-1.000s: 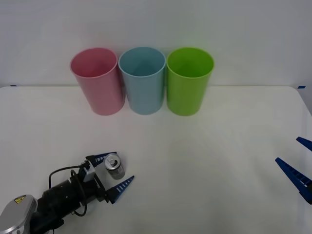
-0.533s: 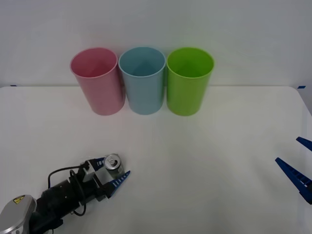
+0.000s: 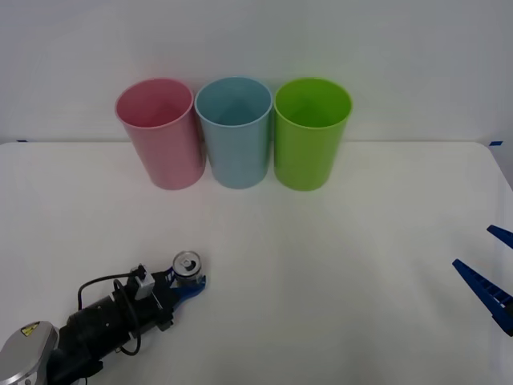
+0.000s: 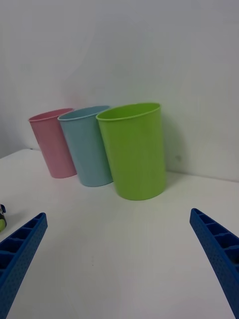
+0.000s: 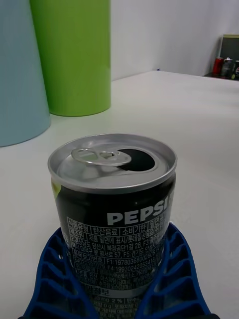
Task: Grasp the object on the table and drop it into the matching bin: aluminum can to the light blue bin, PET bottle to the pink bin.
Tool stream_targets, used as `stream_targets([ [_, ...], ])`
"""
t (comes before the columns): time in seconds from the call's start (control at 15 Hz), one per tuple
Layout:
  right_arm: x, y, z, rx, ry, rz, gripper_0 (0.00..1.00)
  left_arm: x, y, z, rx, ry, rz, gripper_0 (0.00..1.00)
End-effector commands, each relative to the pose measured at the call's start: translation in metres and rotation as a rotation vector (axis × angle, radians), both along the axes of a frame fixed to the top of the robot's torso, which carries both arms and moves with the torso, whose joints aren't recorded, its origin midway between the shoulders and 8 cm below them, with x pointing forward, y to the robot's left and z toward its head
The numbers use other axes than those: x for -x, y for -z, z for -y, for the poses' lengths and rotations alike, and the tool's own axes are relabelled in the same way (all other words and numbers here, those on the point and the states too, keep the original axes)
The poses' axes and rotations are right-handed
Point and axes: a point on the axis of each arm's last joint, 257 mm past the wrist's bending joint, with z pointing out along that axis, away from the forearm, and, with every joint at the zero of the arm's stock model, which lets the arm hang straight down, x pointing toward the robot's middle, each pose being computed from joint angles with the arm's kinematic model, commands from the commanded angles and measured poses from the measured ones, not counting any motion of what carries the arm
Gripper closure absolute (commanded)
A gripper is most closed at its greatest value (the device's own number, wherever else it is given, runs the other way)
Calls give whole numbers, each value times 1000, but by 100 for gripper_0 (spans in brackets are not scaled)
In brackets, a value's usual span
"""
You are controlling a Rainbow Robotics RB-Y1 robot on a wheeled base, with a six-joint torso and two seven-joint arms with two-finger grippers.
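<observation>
The aluminum can (image 3: pixel 187 265) stands upright on the white table (image 3: pixel 337 265) at the front left, silver top with an opened pull-tab, dark label (image 5: pixel 114 234). My left gripper (image 3: pixel 183 282) is shut on the can, its blue ribbed fingers (image 5: pixel 55 279) pressed against both sides of the can's lower body. At the back stand the pink bin (image 3: pixel 159 132) and, to its right, the light blue bin (image 3: pixel 234 131). My right gripper (image 3: pixel 490 277) waits open at the table's right edge, its fingers (image 4: pixel 20 249) spread wide.
A lime green bin (image 3: pixel 311 132) stands right of the light blue one, touching it. The three bins line the table's back edge against a white wall. Open tabletop lies between the can and the bins.
The left gripper's fingers have closed from wide apart onto the can. The can has stayed in place, and the right arm has not moved.
</observation>
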Motion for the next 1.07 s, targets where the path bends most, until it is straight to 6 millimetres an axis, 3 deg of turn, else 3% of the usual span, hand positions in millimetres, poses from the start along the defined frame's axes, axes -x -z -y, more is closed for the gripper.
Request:
stream_targets([
  [0.07,0,0,0,0,0,0,0,0,-5,-4,9,-5,8,100],
  [0.33,0,0,0,0,0,0,0,-5,-29,-8,37,-15,50,100],
  [0.47,0,0,0,0,0,0,0,-8,-51,-19,65,-26,64,100],
  [0.93,0,0,0,0,0,0,0,-22,-131,-97,194,-114,38,100],
  [1.07,0,0,0,0,0,0,0,-24,-158,-106,222,-112,43,100],
])
